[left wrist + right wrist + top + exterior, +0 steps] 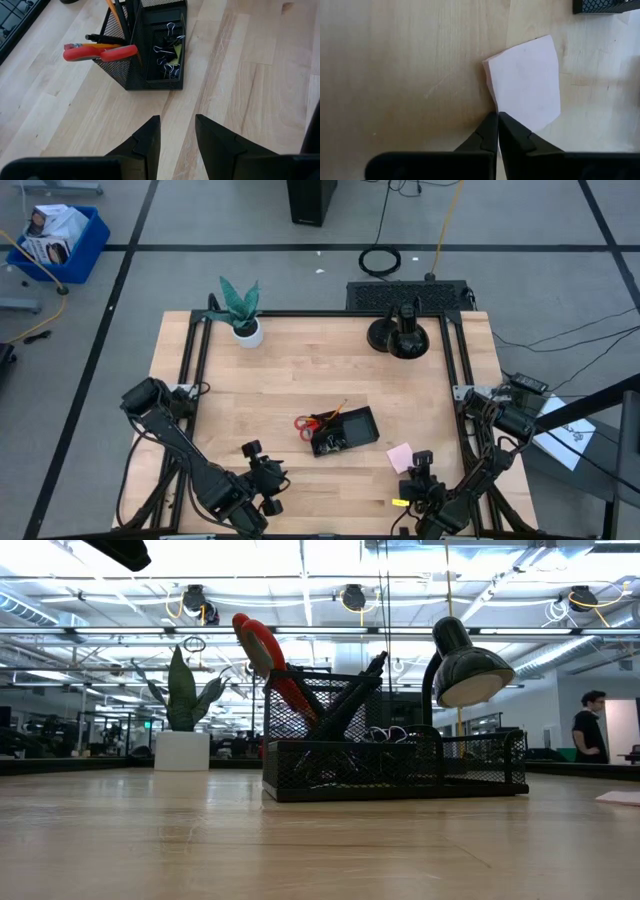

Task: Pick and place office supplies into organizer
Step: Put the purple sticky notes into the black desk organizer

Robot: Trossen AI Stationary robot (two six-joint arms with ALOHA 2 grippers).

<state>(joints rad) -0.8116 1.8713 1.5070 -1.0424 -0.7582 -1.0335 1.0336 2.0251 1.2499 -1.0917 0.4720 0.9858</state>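
The black mesh organizer (345, 430) stands mid-table with the red-handled scissors (100, 51), pens and an orange pencil (114, 6) upright in its tall cup. Black clips (167, 50) lie in a low compartment. The pale pink sticky-note pad (527, 82) lies flat on the wood to the organizer's near right. My right gripper (497, 125) is shut at the pad's near edge. My left gripper (177, 130) hovers open above bare table, near-left of the organizer, holding nothing. A tiny yellow-green piece (400, 502) lies by the right arm. My right gripper comes slanting down from the table's near side. Its shut fingertips (512, 131) meet the pad's near edge (501, 107), close to a corner. The pad lies flat on the table. I cannot tell whether any sheet is caught between the tips.
A green plant in a white pot (240, 315) stands far left and a black lamp on a round stand (400, 335) far right. Bare wood lies between the organizer and the near edge. A person (590, 725) stands in the room beyond the table.
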